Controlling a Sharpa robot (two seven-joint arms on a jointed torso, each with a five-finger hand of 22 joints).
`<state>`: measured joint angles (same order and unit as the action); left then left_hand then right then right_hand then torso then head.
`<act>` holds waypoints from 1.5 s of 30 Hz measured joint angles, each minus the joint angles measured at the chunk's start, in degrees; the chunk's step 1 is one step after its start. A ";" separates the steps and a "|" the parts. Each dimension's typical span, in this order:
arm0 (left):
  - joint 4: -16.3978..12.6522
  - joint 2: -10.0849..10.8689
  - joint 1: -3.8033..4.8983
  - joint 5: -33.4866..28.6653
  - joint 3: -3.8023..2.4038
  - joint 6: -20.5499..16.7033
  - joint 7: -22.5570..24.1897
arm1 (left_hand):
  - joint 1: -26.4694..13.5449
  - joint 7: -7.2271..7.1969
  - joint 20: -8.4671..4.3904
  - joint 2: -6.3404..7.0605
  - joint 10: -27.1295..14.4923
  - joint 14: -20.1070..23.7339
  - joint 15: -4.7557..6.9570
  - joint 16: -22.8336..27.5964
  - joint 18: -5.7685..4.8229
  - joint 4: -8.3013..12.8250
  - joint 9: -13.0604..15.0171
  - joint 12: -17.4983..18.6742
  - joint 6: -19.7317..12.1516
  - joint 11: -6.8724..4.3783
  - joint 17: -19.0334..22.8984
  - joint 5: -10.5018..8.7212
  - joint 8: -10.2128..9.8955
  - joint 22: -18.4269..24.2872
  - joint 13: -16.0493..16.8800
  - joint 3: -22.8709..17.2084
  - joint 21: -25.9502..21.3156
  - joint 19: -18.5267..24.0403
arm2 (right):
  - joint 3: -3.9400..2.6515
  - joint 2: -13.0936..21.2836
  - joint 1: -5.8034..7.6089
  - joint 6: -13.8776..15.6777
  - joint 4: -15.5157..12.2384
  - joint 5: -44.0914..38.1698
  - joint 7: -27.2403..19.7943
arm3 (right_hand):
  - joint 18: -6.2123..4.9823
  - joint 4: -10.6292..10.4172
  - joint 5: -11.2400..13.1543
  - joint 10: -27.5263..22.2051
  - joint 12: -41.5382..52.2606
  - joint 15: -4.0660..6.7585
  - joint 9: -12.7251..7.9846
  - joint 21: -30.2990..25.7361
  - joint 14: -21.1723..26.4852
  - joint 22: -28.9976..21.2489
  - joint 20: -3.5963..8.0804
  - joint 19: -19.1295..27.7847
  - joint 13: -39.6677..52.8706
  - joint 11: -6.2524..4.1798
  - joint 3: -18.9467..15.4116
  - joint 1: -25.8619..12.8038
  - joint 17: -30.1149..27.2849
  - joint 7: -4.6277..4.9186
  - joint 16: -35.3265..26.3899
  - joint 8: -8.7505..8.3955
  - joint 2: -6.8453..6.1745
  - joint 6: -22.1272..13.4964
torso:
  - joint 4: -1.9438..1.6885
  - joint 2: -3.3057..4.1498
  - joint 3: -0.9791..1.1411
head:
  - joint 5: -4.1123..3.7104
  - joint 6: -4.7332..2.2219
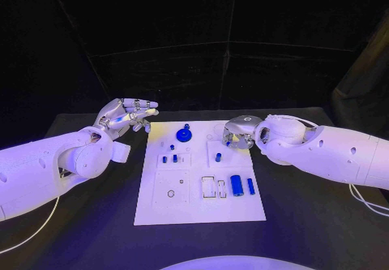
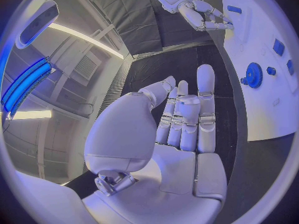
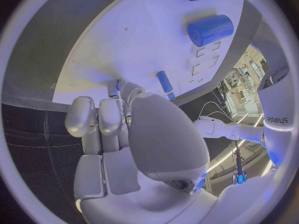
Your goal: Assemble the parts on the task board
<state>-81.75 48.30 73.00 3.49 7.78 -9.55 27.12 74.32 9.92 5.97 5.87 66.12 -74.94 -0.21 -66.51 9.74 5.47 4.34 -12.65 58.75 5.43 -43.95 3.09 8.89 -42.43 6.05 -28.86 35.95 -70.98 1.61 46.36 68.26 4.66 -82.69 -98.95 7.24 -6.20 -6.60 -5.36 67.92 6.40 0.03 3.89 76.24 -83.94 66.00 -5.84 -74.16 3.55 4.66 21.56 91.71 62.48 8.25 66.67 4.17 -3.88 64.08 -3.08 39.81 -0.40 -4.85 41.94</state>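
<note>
Centrally on the black worktop lies the flat white task board, long axis running away from the robot. A toothed blue gear sits near its far edge; a smooth blue cylinder lies lengthwise at its right. The left hand hovers beside the board, fingers apart, holding nothing. The right hand rests over the far right corner; I cannot tell its grip.

- Task board: matt white, smooth plastic by its look.
- Table: matt black.
- Left hand, right hand: mostly matt white plastic.
- Gear: smooth blue plastic.

Right hand crowds the task board (far edge).
</note>
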 measured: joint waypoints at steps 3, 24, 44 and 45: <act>0.07 0.05 0.00 -0.01 0.00 -0.01 -0.05 | 0.00 0.00 0.00 0.00 0.00 0.20 -0.20 0.00 0.00 0.00 -0.07 0.00 0.00 0.00 0.06 0.00 0.00 0.00 0.00 0.00 0.00 0.00 | 0.10 0.67 -0.15 0.59 -0.68 0.37 -0.02 | 0.00 1.50 0.01 0.51 -0.48 0.00 -0.04 0.44 0.00 0.60 0.00 0.00 0.06 0.11 3.55 -2.02 -0.03 0.16 0.36 -0.24 -0.93 0.35 | 0.00 -0.01 0.02 | -0.01 0.03; -0.07 0.15 -0.01 -0.07 0.01 -0.25 -0.51 | 0.00 0.20 0.00 0.00 -0.41 0.20 -0.20 0.00 -0.01 0.16 -0.12 0.00 -0.21 -0.01 0.12 0.00 0.00 0.05 0.04 0.16 0.00 0.00 | -0.02 6.28 -0.21 8.78 -11.43 4.93 -0.51 | -0.01 5.25 -0.52 0.57 -1.22 -0.01 0.01 1.10 0.00 1.67 -0.20 -0.19 0.13 0.05 9.01 -5.79 -0.23 0.18 1.11 -0.24 -2.59 0.37 | 0.01 -0.09 -0.08 | 0.07 0.00; -0.87 -0.49 -0.01 -0.11 0.02 -0.42 -0.65 | 0.00 0.20 0.00 0.00 -0.41 0.20 -0.20 0.00 -0.02 0.16 -0.18 -0.23 -0.21 -0.01 0.19 0.00 0.00 0.09 0.03 0.15 -0.21 0.00 | 0.11 -4.36 -3.29 9.90 -13.34 4.71 -2.03 | -0.01 5.83 -0.52 0.57 -1.62 -0.01 -0.01 1.33 0.00 1.83 -0.20 -0.19 0.12 0.05 9.57 -6.62 -0.22 0.39 1.32 -0.24 -2.82 0.15 | -0.12 0.02 -0.18 | 4.48 1.40; -0.89 -0.50 -0.01 -0.11 0.02 -0.43 -0.66 | 0.00 0.20 0.00 0.00 -0.40 0.20 -0.20 0.00 -0.02 0.16 -0.18 -0.23 -0.21 -0.01 0.19 0.00 0.00 0.09 0.03 0.15 -0.21 0.00 | 0.11 -4.83 -3.69 9.78 -12.96 4.45 -2.04 | -0.01 5.97 -0.52 0.56 -1.62 -0.01 -0.01 1.33 0.00 1.83 -0.20 -0.19 0.12 0.05 9.71 -6.77 -0.22 0.39 1.32 -0.24 -2.97 0.15 | -0.09 0.04 -0.18 | 4.66 1.52</act>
<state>-82.64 47.80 73.00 3.38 7.80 -9.98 26.46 74.32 10.12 5.97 5.87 65.71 -74.74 -0.41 -66.51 9.72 5.62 4.16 -12.88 58.55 5.43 -43.76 3.09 8.88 -42.34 6.08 -28.70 35.74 -70.98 1.73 41.53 64.57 14.44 -95.65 -94.51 5.20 -6.21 -0.63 -5.87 68.49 4.78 0.02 3.88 77.56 -83.93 67.83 -6.04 -74.34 3.66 4.72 31.28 84.94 62.25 8.64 67.99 3.93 -6.86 64.23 -3.17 39.85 -0.57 -0.19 43.46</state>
